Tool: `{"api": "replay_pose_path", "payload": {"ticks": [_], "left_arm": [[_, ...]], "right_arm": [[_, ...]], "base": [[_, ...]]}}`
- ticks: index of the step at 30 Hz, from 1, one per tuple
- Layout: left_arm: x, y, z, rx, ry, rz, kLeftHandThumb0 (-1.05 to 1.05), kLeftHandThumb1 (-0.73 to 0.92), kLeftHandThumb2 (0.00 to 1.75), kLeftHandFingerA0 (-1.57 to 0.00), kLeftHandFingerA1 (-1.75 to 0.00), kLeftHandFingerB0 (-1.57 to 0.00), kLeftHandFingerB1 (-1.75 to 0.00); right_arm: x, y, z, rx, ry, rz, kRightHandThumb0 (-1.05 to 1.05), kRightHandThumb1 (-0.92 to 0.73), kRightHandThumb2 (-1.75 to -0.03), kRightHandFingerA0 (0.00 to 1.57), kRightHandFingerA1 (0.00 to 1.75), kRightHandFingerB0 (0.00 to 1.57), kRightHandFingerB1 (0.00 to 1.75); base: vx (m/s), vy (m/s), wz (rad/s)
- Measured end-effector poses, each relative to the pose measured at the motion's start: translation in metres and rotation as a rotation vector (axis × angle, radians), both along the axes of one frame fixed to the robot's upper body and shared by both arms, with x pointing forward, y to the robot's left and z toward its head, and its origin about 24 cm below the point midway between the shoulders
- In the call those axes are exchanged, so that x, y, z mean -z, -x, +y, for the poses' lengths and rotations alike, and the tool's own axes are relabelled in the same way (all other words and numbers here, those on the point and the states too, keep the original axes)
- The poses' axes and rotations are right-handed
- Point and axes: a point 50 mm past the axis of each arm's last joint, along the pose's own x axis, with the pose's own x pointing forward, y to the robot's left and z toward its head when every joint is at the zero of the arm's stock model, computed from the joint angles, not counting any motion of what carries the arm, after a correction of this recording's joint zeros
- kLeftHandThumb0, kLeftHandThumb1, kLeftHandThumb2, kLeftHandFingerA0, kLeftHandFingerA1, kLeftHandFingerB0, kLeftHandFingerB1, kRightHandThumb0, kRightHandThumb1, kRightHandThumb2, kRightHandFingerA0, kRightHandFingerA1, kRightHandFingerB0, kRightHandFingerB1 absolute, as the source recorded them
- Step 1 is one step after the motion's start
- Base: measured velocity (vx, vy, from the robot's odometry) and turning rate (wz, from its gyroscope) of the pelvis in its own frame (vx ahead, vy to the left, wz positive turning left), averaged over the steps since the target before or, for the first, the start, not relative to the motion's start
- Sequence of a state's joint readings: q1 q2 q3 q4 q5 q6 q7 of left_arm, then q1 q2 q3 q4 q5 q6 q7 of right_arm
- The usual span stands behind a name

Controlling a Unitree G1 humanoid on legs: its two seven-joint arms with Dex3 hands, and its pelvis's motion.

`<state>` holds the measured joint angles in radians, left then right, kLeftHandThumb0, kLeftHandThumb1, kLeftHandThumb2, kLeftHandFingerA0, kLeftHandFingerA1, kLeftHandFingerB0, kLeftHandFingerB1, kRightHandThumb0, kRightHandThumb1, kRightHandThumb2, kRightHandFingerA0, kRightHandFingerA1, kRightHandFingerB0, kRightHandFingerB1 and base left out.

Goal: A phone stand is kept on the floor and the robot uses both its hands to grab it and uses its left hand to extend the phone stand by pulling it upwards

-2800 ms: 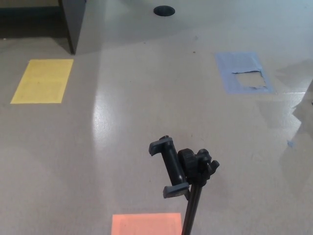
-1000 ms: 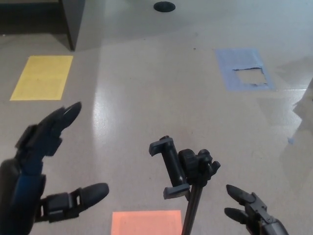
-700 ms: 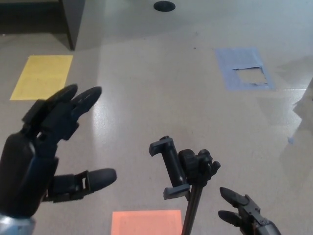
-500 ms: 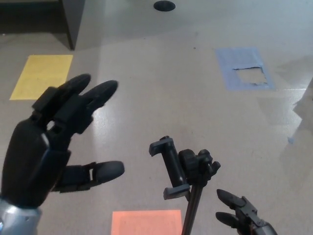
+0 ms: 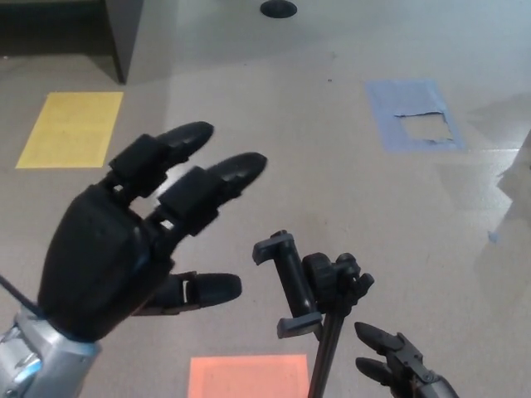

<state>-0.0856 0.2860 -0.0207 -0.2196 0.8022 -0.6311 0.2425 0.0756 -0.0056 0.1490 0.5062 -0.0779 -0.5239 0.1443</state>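
Note:
The black phone stand (image 5: 319, 290) rises from the bottom edge on a thin pole (image 5: 325, 361), with its phone clamp (image 5: 286, 282) tilted at the top. My left hand (image 5: 137, 240) is large in the view, left of the clamp, open with thumb and fingers spread, and a clear gap separates it from the stand. My right hand (image 5: 398, 365) shows only partly at the bottom right, open, its fingertips pointing at the pole but apart from it.
The floor is marked with a yellow rectangle (image 5: 70, 128) far left, a torn blue patch (image 5: 415, 116) far right and an orange rectangle (image 5: 245, 377) by the pole's foot. A dark cabinet (image 5: 124, 33) stands at the back left, a black disc (image 5: 278, 8) at the top.
Both hands have come into view since the first frame. My left hand has risen and moved right toward the clamp. My right hand has crept left toward the pole. The stand has not moved.

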Motion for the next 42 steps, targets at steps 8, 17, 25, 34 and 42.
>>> {"api": "replay_pose_path", "payload": {"ticks": [8,17,25,34,42], "left_arm": [[0.006,-0.002,-0.012,0.040,-0.122,-0.034,-0.58,0.55,0.58,-0.29,-0.36,-0.28,-0.30],[0.011,-0.006,-0.026,0.097,-0.258,-0.091,-0.52,0.60,0.58,-0.33,-0.36,-0.27,-0.30],[0.012,-0.015,-0.037,0.144,-0.369,-0.166,-0.55,0.63,0.60,-0.32,-0.38,-0.27,-0.30],[0.029,-0.027,-0.050,0.197,-0.433,-0.142,-0.51,0.47,0.54,-0.32,-0.40,-0.32,-0.32],[0.034,-0.029,-0.055,0.208,-0.375,-0.095,-0.57,0.35,0.73,-0.31,-0.51,-0.26,-0.44]], "right_arm": [[-0.001,-0.006,0.001,-0.007,0.003,-0.003,-0.89,-0.54,-0.90,0.00,0.58,0.00,0.56],[-0.006,-0.018,0.004,-0.014,0.006,-0.027,-0.89,-0.54,-0.89,0.00,0.63,0.00,0.60],[-0.010,-0.029,0.009,-0.012,0.007,-0.051,-0.82,-0.69,-0.55,0.00,0.62,0.00,0.31],[-0.017,-0.039,0.027,-0.010,-0.009,-0.116,-0.77,-0.63,-0.58,0.00,0.51,0.00,0.34],[-0.006,-0.035,0.021,-0.021,0.068,-0.084,-0.58,-0.53,-0.57,0.00,0.61,0.00,0.26]], "base": [[0.00,0.000,0.00],[0.00,0.000,0.00],[0.00,0.000,0.00],[0.00,0.000,0.00],[0.00,0.000,0.00]]}}
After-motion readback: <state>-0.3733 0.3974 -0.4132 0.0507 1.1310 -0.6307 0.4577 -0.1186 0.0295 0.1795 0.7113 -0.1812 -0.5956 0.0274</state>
